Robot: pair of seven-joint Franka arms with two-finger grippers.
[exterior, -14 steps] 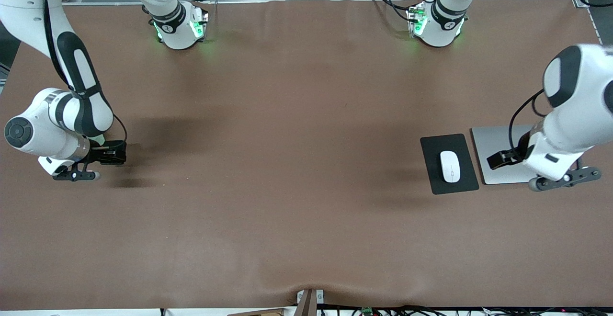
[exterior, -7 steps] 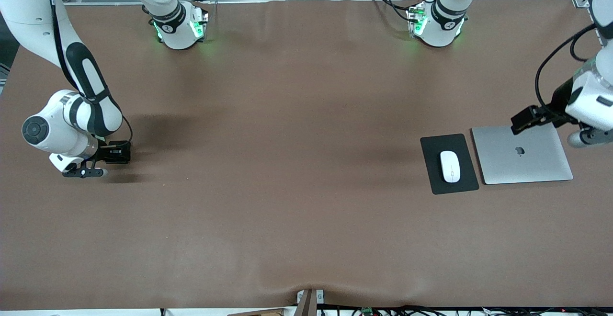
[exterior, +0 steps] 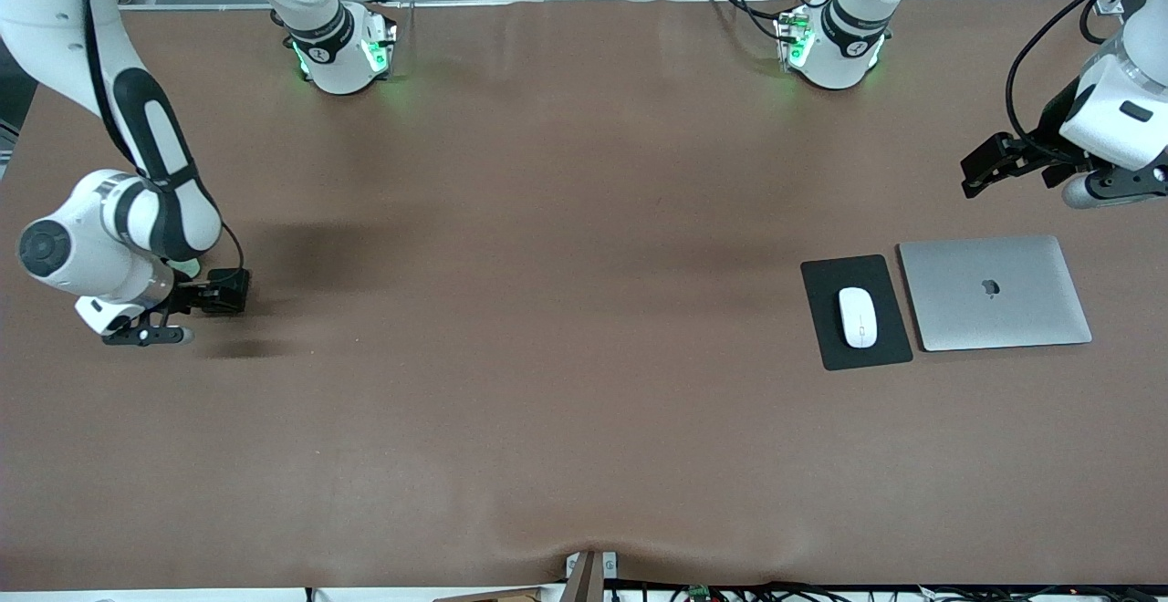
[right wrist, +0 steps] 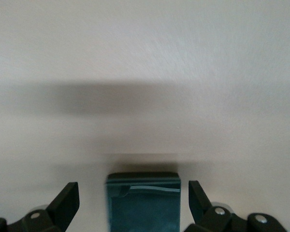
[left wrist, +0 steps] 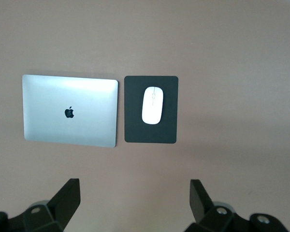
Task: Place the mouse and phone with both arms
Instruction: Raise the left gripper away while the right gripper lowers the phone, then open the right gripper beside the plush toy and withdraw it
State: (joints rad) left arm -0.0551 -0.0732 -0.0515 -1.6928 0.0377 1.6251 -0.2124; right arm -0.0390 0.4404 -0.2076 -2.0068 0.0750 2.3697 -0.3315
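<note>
The white mouse (exterior: 858, 316) lies on the black mouse pad (exterior: 826, 347) beside the silver laptop (exterior: 995, 292); it also shows in the left wrist view (left wrist: 153, 105). My left gripper (exterior: 981, 169) is open and empty, up in the air over bare table near the laptop; its view shows it too (left wrist: 134, 198). My right gripper (exterior: 226, 292) is low at the right arm's end of the table. In the right wrist view it (right wrist: 134, 200) is open, with the dark phone (right wrist: 143, 203) lying between the fingers, a gap on each side.
The brown table mat (exterior: 547, 356) has a wide bare stretch between the two arms. Both arm bases (exterior: 342, 50) (exterior: 830, 46) glow green along the table edge farthest from the front camera. Cables lie beside the left arm's base.
My left gripper has lifted higher and moved away from the front camera, over bare table. My right arm has shifted only slightly over the phone.
</note>
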